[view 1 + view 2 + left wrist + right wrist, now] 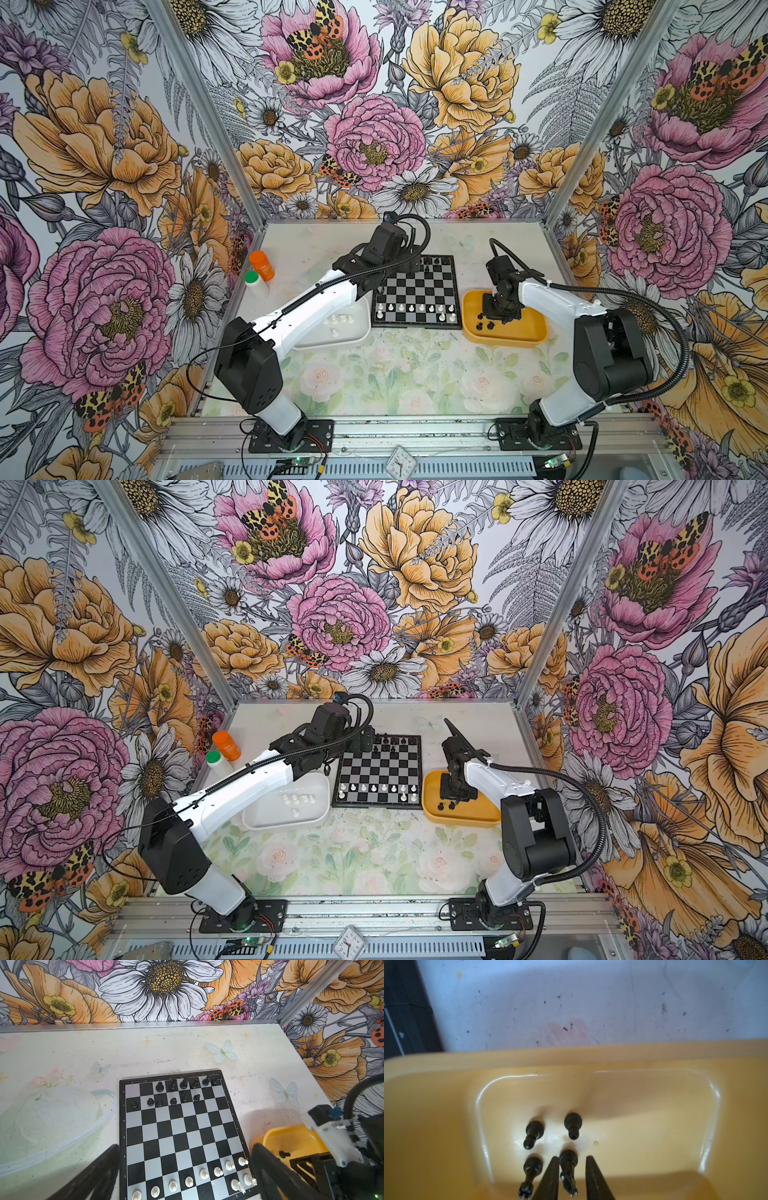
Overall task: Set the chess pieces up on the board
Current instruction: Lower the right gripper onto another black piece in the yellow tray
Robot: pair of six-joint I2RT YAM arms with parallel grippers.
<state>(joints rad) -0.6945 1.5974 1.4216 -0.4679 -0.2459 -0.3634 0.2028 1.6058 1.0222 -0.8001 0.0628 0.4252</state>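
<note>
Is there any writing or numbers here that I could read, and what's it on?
"8", "7", "6", "5", "4", "3", "2": down the rim of the board, left wrist view.
"g", "h": same rim, beside the white chess pieces.
Other rim letters: too blurred to read.
Clock numerals, in a top view: too small.

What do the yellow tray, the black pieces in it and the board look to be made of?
The tray: probably moulded plastic, smooth and semi-glossy; rounded corners with bright highlights along the inner curve. The pieces: likely hard plastic, glossy black with small glints. The board: flat; silvery squares have a dull metallic sheen, so printed metal or plastic, unclear which.
</note>
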